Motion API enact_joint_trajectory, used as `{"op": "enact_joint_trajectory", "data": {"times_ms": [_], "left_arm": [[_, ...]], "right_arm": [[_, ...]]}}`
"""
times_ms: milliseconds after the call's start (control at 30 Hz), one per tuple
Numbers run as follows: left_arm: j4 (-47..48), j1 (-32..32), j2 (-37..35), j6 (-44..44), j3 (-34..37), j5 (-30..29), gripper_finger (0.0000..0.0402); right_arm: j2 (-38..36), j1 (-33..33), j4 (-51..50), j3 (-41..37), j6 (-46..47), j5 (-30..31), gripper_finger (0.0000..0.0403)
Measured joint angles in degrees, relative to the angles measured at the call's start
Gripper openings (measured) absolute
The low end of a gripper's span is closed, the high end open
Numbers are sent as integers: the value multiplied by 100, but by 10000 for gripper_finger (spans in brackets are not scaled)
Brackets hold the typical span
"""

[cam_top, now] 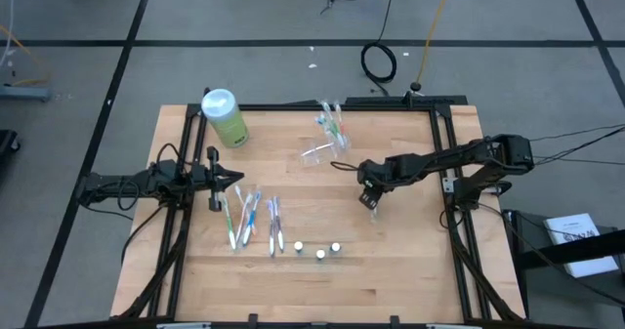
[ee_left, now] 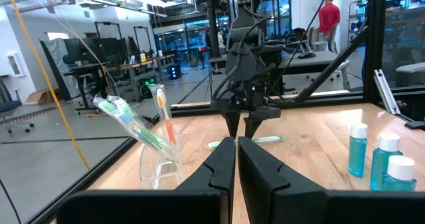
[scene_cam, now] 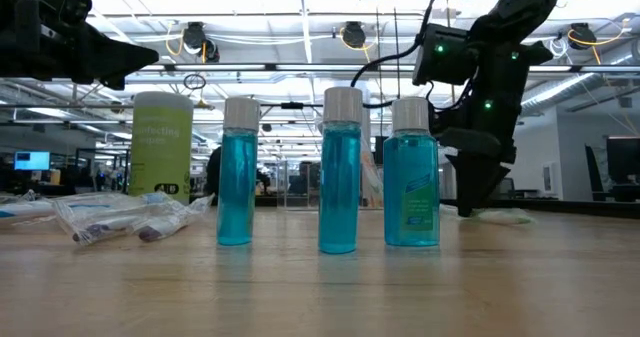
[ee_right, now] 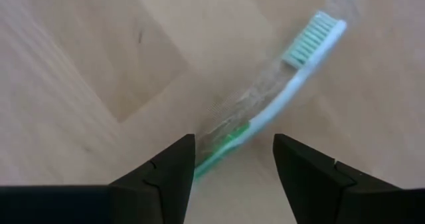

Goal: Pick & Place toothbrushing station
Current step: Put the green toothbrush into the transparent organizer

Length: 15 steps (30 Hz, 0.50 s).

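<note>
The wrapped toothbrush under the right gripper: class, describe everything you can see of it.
The toothbrush has a white and green handle and pale green bristles, sealed in a clear crinkled wrapper. It lies flat on the bare wooden table, apart from the other items. The right gripper hangs just above it, open, fingers either side of the handle, not touching it.

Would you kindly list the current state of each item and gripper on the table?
Right gripper: open, fingers straddling the green toothbrush, which lies flat.
Left gripper: shut, empty, at the table's left edge.
Toothbrush holder: holds toothbrushes, leaning.
Three blue bottles: upright, capped.
Green bottle: upright, capped.
Wrapped toothbrushes: lying flat.
</note>
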<state>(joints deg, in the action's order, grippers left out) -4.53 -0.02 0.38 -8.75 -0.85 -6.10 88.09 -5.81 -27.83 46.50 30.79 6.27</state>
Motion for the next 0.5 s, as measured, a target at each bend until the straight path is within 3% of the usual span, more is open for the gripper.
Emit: {"op": "enact_joint_trajectory", "data": {"times_ms": [500], "left_arm": [[2,1,-2,0,1,-1,26]], "right_arm": [[2,-13,363,-387,-198,-176,170]]}}
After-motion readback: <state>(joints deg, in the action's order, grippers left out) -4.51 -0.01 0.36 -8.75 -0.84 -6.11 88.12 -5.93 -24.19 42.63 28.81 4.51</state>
